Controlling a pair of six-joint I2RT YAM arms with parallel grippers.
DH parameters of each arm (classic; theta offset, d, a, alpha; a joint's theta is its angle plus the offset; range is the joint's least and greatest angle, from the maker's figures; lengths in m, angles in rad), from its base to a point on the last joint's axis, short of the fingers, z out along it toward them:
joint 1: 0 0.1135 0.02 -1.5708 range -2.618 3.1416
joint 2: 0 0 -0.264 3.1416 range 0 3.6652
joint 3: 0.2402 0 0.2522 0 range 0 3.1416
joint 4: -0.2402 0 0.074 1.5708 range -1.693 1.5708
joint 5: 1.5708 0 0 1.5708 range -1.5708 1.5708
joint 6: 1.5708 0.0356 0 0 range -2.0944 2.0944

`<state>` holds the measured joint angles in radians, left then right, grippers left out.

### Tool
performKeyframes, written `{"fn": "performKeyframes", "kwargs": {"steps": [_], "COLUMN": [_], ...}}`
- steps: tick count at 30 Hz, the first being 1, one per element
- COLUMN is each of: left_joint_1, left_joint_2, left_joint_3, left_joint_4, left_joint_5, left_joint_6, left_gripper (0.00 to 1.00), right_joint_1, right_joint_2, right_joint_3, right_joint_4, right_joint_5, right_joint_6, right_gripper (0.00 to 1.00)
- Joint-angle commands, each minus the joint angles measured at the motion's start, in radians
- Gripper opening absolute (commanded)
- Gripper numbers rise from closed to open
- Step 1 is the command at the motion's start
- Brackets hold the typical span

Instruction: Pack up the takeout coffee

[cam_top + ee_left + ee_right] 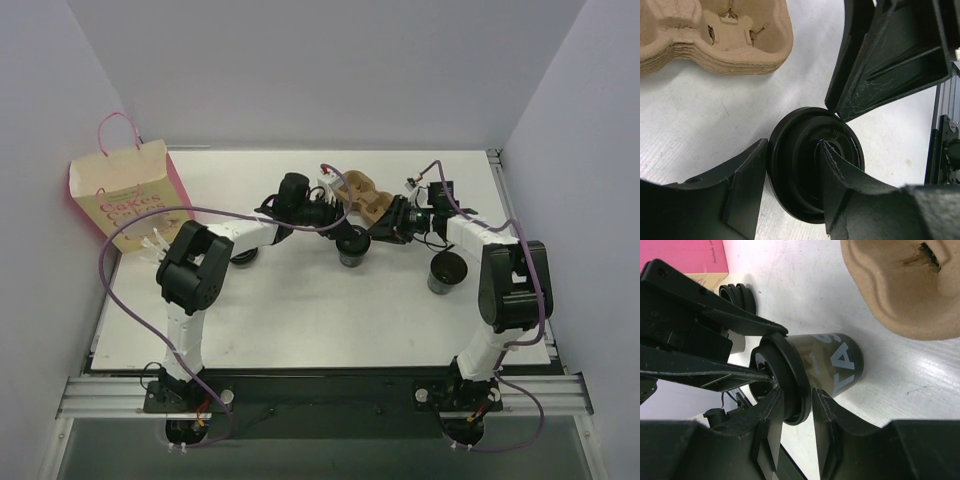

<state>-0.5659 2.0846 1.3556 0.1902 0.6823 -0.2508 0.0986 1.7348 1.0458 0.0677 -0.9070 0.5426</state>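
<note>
Top external — arms (250,235) inward over coffee (352,246)

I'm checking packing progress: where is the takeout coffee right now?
In the top view the takeout coffee stands mid-table, just on the near side of the cardboard carrier, between the left hand and right hand.

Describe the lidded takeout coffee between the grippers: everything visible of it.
The takeout coffee is a small round paper cup, dark olive-grey with pale lettering, under a black plastic lid with a raised rim. It stands upright on the white table near the cardboard cup carrier. The left gripper holds the lid, one finger at its rim, one over its top. The right gripper straddles the rim; whether it clamps is unclear.
</note>
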Motion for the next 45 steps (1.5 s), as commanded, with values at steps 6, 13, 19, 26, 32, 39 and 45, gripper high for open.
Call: {"fn": "performKeyframes", "kwargs": {"steps": [6,13,19,26,32,39,45], "left_joint_1": [-0.003,-0.002,0.003,0.004,0.004,0.006,0.008], "left_joint_2": [0.172,0.177,0.172,0.177,0.181,0.169,0.138], "left_joint_3": [-0.108,-0.116,-0.121,-0.127,-0.154,-0.179,-0.159], "left_joint_4": [-0.431,-0.420,-0.405,-0.373,-0.321,-0.294,-0.311], "left_joint_5": [-0.168,-0.188,-0.205,-0.234,-0.247,-0.250,-0.227], "left_joint_6": [0.119,0.107,0.094,0.061,0.022,0.013,-0.001], "left_gripper": [0.53,0.53,0.53,0.53,0.53,0.53,0.53], "right_joint_1": [0.010,0.021,0.027,0.084,0.115,0.107,0.104], "right_joint_2": [0.058,0.074,0.068,0.080,0.077,0.071,-0.003], "right_joint_3": [0.017,-0.039,-0.087,-0.087,-0.211,-0.299,-0.204], "right_joint_4": [0.096,0.095,0.096,0.049,0.139,0.230,0.207], "right_joint_5": [-0.064,-0.026,0.014,0.095,0.126,0.120,0.073], "right_joint_6": [0.046,0.059,0.062,0.080,0.178,0.212,0.223], "right_gripper": [0.25,0.20,0.18,0.13,0.10,0.10,0.16]}}
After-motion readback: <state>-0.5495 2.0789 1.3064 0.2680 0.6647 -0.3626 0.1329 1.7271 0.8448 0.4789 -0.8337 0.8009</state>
